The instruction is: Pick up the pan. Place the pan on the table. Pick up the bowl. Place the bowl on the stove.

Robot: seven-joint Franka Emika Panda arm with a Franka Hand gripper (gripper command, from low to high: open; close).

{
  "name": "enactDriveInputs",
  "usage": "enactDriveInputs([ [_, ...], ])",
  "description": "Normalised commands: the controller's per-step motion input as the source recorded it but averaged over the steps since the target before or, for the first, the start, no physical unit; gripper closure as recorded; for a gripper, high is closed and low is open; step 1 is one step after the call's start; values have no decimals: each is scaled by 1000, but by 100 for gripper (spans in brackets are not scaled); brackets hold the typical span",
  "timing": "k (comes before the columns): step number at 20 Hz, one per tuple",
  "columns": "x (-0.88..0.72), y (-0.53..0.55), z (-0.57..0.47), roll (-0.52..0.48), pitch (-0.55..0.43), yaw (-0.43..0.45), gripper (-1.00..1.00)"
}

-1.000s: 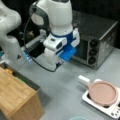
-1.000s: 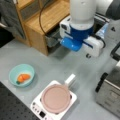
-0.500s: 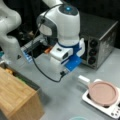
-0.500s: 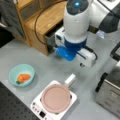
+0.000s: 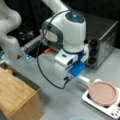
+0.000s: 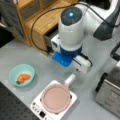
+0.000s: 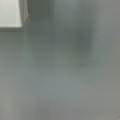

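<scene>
Desk [image 6: 22, 53] is seen grey and wide in both front views; the wrist view is filled by bare desk surface, with a white corner at its top left that cannot be identified for sure.

Arm: over the last second the wrist housing has been swung and carried toward the pan side. It is now hung above the desk, just beside the pan's handle. The gripper itself is hidden under the blue-and-white wrist block in both front views and absent from the wrist view, so whether the jaws are wide or narrow cannot be told.

Toaster oven [image 5: 101, 42] is parked behind the arm, untouched. Wooden box [image 5: 17, 96] is unchanged.

Stove [image 6: 37, 108] is seen with the pan [image 6: 55, 98] seated on the hob, white handle [image 6: 70, 80] pointed toward the arm. Nothing is lifted yet: step one is judged at approach only.

Bowl [image 6: 21, 75] is well apart, at a front view's left, on the desk, with an orange item inside. Not yet touched.
</scene>
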Motion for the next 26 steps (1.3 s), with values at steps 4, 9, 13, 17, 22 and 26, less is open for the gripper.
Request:
enactDriveInputs([
  [4, 235, 75, 74, 171, 47, -34, -100],
  [9, 261, 131, 26, 249, 40, -60, -100],
  [13, 308, 125, -63, 172, 36, -16, -100],
  [17, 350, 71, -149, 112, 26, -10, -100],
  [22, 354, 6, -189, 99, 10, -18, -100],
  [26, 276, -41, -95, 76, 26, -3, -100],
])
